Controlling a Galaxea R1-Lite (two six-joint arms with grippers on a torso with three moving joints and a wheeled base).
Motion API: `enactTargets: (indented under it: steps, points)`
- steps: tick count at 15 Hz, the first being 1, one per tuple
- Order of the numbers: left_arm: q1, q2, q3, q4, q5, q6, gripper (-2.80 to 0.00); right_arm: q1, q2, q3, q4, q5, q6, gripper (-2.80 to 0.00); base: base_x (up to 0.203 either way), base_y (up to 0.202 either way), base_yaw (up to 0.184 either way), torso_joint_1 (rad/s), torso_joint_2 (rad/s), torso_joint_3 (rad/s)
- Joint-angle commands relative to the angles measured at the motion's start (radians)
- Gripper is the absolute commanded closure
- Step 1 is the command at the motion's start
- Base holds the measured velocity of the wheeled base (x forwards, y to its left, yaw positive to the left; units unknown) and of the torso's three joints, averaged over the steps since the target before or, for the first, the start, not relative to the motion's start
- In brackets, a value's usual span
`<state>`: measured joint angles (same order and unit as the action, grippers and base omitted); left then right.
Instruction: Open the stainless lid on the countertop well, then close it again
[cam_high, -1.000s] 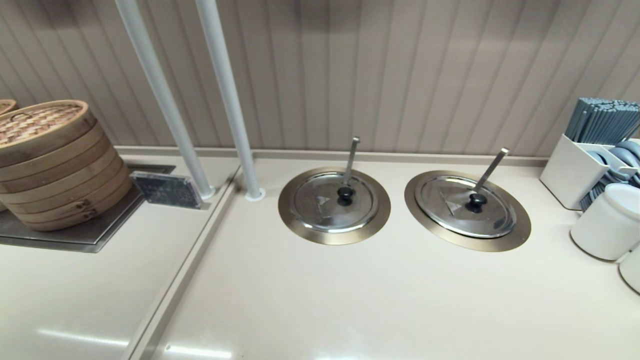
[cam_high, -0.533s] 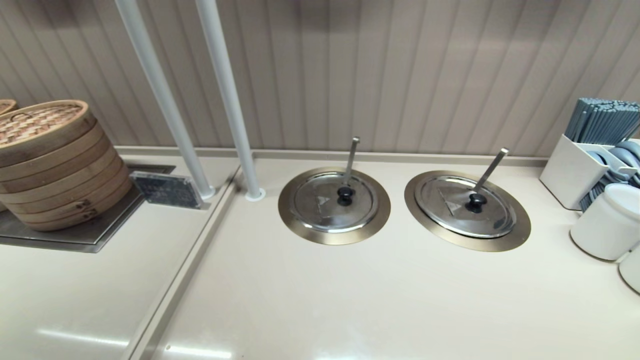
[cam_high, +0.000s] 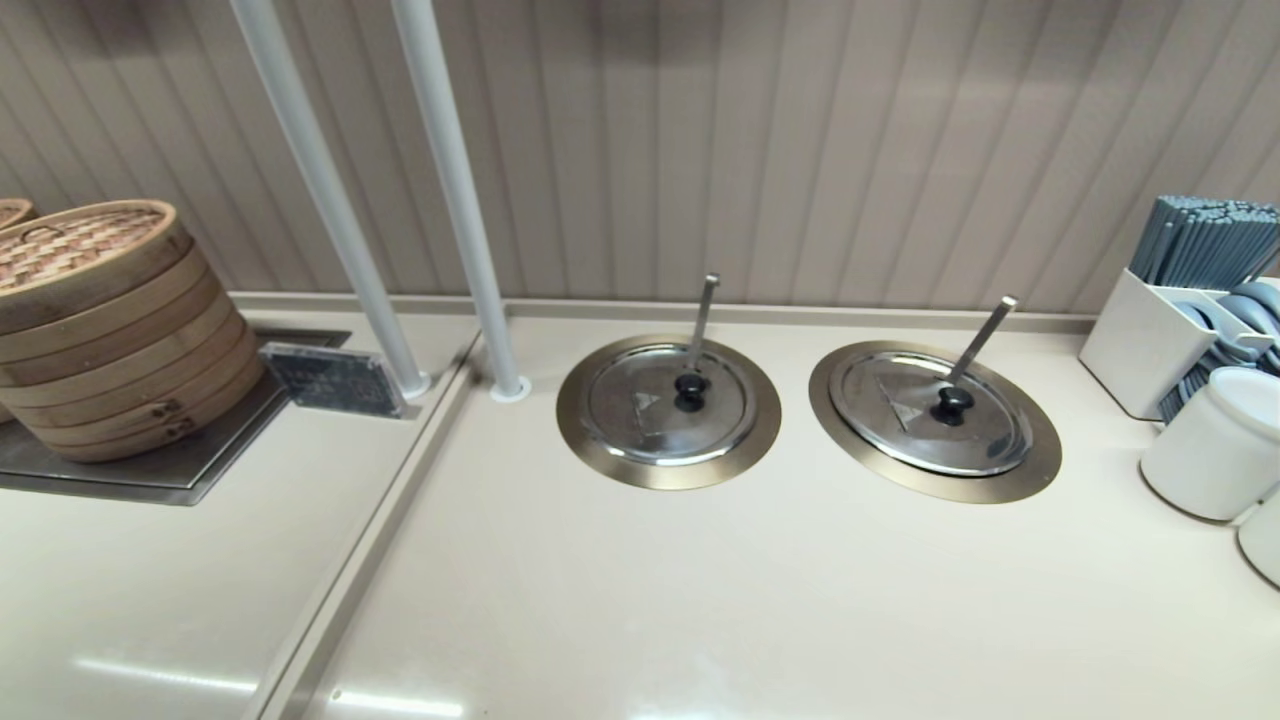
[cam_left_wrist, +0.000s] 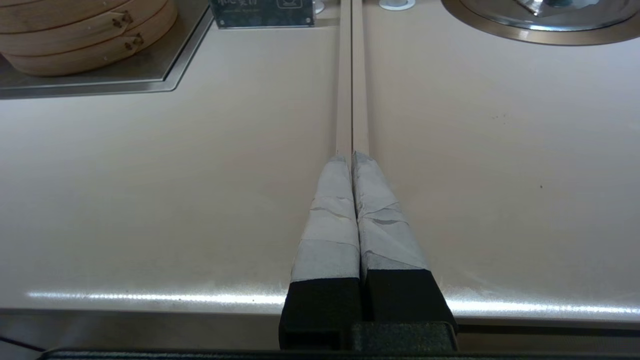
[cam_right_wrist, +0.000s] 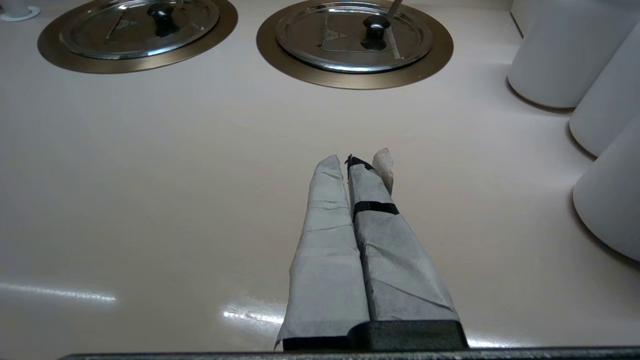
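The stainless lid (cam_high: 960, 445) lies shut on the countertop well (cam_high: 940, 488), the right-hand of two wells. It has a black knob (cam_high: 952, 403), and a slanted ladle handle (cam_high: 980, 340) pokes through it. The right wrist view shows the same lid (cam_right_wrist: 325, 55) and the well's ring (cam_right_wrist: 350, 80) well ahead of my right gripper (cam_right_wrist: 347, 160), which is shut on nothing above bare counter. My left gripper (cam_left_wrist: 351, 156) is also shut and empty, over the counter seam far to the lid's left. Neither gripper appears in the head view.
A twin lid (cam_high: 640, 420) with an upright ladle handle sits to the left. White canisters (cam_high: 1210, 445) and a chopstick holder (cam_high: 1150, 330) stand at the right edge. Bamboo steamers (cam_high: 110, 320), a small sign (cam_high: 335, 380) and two white poles (cam_high: 455, 200) stand at the left.
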<state>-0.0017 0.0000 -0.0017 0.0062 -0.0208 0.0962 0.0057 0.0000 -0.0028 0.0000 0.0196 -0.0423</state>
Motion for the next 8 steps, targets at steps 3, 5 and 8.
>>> enactTargets:
  steps: [3, 5, 8]
  points:
    - [0.000, 0.000, 0.000, 0.000, -0.001, 0.000, 0.00, 0.000, 0.003, 0.000, 0.001, -0.010, -0.004, 0.00, 0.000, 0.000, 0.000, 0.000, 0.00, 0.000]
    - [0.000, 0.000, 0.000, 0.000, -0.001, 0.000, 0.00, 0.000, 0.003, 0.001, -0.002, -0.009, -0.001, 0.00, 0.000, 0.000, 0.000, 0.000, 0.00, 0.000]
    - [0.000, 0.000, 0.000, 0.000, 0.000, 0.000, 0.00, 0.000, 0.003, 0.001, -0.002, -0.010, 0.002, 0.00, 0.000, 0.000, 0.000, 0.000, 0.00, 0.000]
